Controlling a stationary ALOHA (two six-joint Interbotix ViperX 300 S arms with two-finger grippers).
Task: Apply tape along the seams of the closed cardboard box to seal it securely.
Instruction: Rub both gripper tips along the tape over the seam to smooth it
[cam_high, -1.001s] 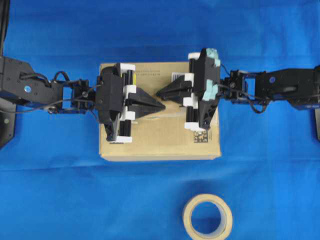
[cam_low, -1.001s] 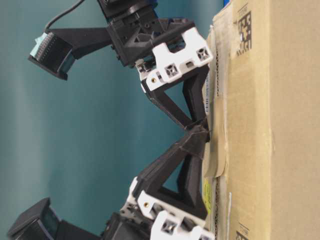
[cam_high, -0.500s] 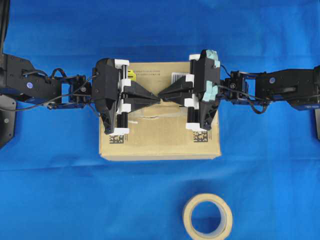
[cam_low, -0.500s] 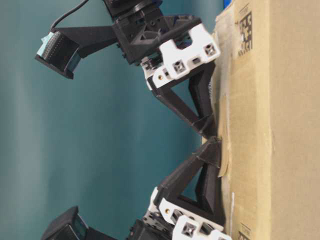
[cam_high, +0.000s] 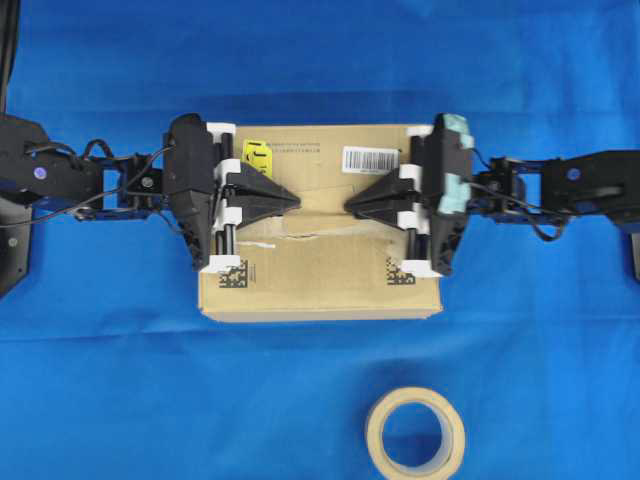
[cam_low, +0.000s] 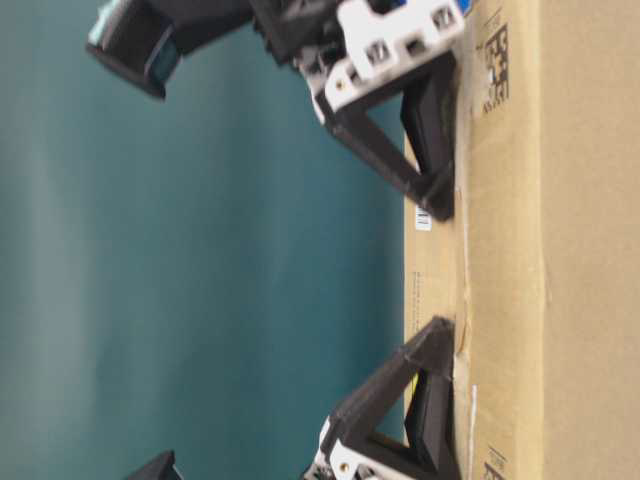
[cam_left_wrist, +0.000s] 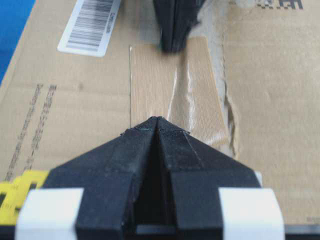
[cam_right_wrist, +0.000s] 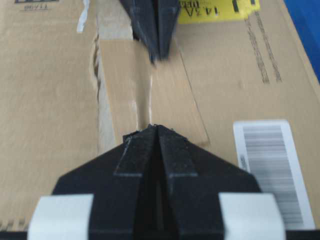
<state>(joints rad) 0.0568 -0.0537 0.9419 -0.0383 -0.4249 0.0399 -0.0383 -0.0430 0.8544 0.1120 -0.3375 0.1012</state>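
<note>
Both arms are down on top of the cardboard box (cam_high: 320, 280), facing each other across its middle. The left gripper (cam_high: 297, 199) has its fingers pressed together into a single point, holding nothing, and that point rests at one end of the tape (cam_left_wrist: 172, 95). The right gripper (cam_high: 347, 205) mirrors it, fingers together as well, tip planted near the other end of the same tan piece. In the overhead view the two tips stand apart with bare tape between them, which reads as a smoothing stroke: shut fingers make a narrow, firm edge for rubbing the tape flat onto the cardboard.

The tape itself lies on the box top in the middle, between the yellow sticker (cam_high: 257, 154) and the barcode label (cam_high: 372, 157), and the wrist views show a shiny crease running along its length, so it is not fully flat yet. The seam (cam_high: 300, 235) shows as a ragged line just beside the tape, fringed with torn old tape strips (cam_high: 262, 243), and whether the tan piece truly bridges it I cannot tell. The tape roll (cam_high: 415, 433) sits alone on the blue cloth (cam_high: 100, 380), well apart from the box, in front of it
</note>
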